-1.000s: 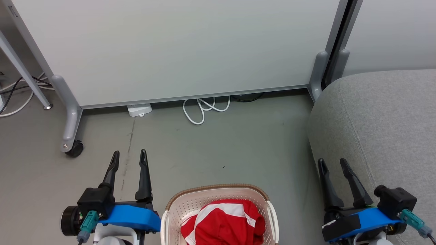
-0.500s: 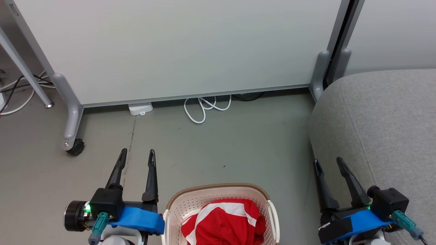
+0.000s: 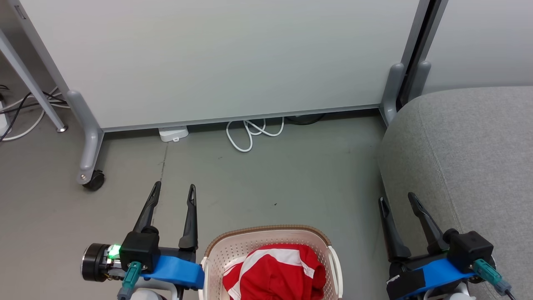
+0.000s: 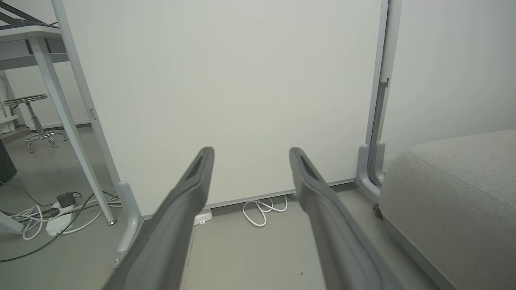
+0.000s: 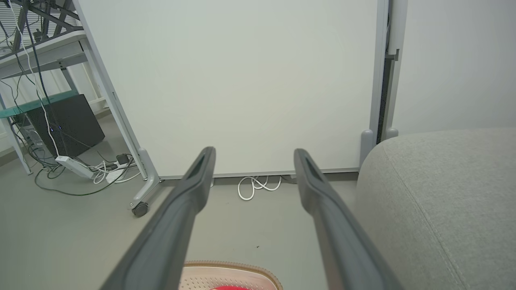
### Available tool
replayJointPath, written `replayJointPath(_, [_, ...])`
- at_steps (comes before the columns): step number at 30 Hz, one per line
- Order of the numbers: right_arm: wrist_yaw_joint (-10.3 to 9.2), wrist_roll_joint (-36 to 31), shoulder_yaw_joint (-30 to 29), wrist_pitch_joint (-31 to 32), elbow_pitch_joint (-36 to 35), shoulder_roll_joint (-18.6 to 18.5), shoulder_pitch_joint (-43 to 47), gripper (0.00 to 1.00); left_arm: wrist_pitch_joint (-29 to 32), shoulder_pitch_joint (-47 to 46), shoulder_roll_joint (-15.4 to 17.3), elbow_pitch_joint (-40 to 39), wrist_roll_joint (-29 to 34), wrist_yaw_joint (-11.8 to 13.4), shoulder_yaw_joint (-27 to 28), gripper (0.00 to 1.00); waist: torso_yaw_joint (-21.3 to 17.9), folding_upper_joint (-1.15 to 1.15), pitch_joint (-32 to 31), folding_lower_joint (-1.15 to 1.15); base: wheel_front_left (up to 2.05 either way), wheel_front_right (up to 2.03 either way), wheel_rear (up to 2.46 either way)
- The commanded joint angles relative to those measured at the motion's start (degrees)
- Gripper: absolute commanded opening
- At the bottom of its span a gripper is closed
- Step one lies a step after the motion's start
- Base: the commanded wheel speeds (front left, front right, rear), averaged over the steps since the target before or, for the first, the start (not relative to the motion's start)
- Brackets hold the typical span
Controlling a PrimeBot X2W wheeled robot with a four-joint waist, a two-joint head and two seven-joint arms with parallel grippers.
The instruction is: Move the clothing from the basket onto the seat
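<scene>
left gripper [image 3: 174, 189] agape, right gripper [image 3: 396, 198] agape

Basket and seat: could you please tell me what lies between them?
Head view: bare grey floor separates basket and seat; the right pincer, open, hovers by the seat's edge.

I watch from the head camera steeply down onto the floor [image 3: 291, 175] before the white partition [image 3: 225, 62], with the basket [image 3: 266, 228] at the near edge. Each wrist camera sits low and faces the partition almost level, one past the left gripper [image 4: 250, 150], the other past the right gripper [image 5: 254, 150], slightly farther back. All three views share the cable coil [image 3: 252, 134] at the partition's foot and the seat [image 3: 470, 158] to its right.
</scene>
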Motion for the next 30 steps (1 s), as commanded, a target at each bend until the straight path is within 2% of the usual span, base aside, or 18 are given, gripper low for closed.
replayJointPath(1, [0.13,-0.5,0.0,-0.3,0.1,-0.3,-0.2,1.0,-0.2,-0.8,0.0,0.2,-0.1,-0.2,0.0,1.0,0.1,0.0,0.0,0.0,0.0,0.0,0.0])
replayJointPath(18, [0.13,-0.5,0.3,-0.3,0.2,-0.3,-0.6,1.0,-0.2,-1.2,-0.1,1.0,0.4,-0.8,-0.3,1.0,-0.2,0.0,0.3,0.0,0.0,0.0,0.0])
replayJointPath(24, [0.13,-0.6,0.7,-0.3,-0.1,-0.3,-1.3,1.0,-0.2,-2.9,0.1,2.8,0.7,-2.1,-1.2,1.0,-1.3,0.0,1.7,0.0,0.0,0.0,0.0])
replayJointPath(30, [0.13,-0.5,1.0,-0.3,-0.4,-0.3,-2.4,1.0,-0.2,-6.0,0.9,8.3,0.6,-3.9,-2.9,1.0,-3.4,0.0,3.8,0.0,0.0,0.0,0.0])
